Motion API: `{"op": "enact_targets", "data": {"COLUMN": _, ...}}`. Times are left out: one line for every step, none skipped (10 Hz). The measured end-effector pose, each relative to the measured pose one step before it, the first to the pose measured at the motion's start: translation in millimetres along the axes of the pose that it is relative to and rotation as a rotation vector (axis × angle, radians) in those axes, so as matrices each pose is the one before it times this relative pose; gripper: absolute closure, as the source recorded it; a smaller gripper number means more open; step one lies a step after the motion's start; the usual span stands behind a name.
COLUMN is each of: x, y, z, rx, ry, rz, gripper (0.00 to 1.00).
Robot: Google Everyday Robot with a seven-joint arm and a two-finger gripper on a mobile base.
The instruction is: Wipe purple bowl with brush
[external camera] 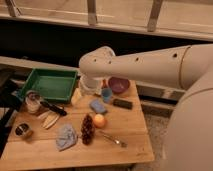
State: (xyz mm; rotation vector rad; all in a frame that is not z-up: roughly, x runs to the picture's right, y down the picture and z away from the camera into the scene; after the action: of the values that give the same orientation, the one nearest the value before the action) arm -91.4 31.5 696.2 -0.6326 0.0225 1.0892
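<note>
Your robot's white arm (150,62) sweeps in from the right over the back of the wooden table (132,137). Its gripper (89,90) hangs at the arm's end above the table's rear edge, between the green tray (50,84) and the blue cup (106,94). Its jaws are spread wide, and you can see nothing in them. The tray sits at the back left corner. The purple bowl (119,85) stands at the rear right, just beside the blue cup and near the black block (122,104). A grey-blue cloth (66,136) lies crumpled toward the front, next to a dark bunch of grapes (87,129) and an orange (99,120). The brush (55,109) lies flat on the left, in front of the tray and just beside a jar (33,101), well apart from the bowl. A fork (112,139) lies in front of the orange.
</note>
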Motion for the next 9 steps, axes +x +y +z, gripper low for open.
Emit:
{"op": "enact_targets", "data": {"x": -9.77, "y": 5.39, "z": 4.64, "rx": -0.00885, "ry": -0.00510, "rz": -0.02079, "gripper": 0.20}}
{"op": "enact_targets", "data": {"x": -22.44, "y": 11.94, "z": 10.70, "rx": -0.01360, "ry": -0.00757, "rz": -0.04358, "gripper": 0.20}}
{"op": "enact_targets", "data": {"x": -18.38, "y": 10.15, "z": 8.29, "rx": -0.01031, "ry": -0.00413, "rz": -0.03287, "gripper": 0.20}}
{"op": "enact_targets", "data": {"x": -20.83, "y": 11.48, "z": 9.45, "rx": -0.01089, "ry": -0.00397, "rz": -0.03957, "gripper": 0.20}}
{"op": "enact_targets", "data": {"x": -21.51, "y": 9.98, "z": 9.82, "rx": -0.01054, "ry": -0.00493, "rz": -0.04137, "gripper": 0.20}}
{"op": "enact_targets", "data": {"x": -22.26, "y": 7.99, "z": 9.46, "rx": -0.00873, "ry": -0.00769, "rz": -0.04430, "gripper": 0.20}}
{"op": "enact_targets", "data": {"x": -16.14, "y": 6.97, "z": 6.88, "rx": -0.01231, "ry": -0.00871, "rz": -0.03814, "gripper": 0.20}}
{"op": "enact_targets", "data": {"x": -7.72, "y": 3.49, "z": 3.43, "rx": -0.00862, "ry": -0.00598, "rz": -0.02026, "gripper": 0.20}}
{"op": "enact_targets", "data": {"x": -14.65, "y": 11.38, "z": 6.83, "rx": -0.03864, "ry": -0.01506, "rz": -0.05211, "gripper": 0.20}}
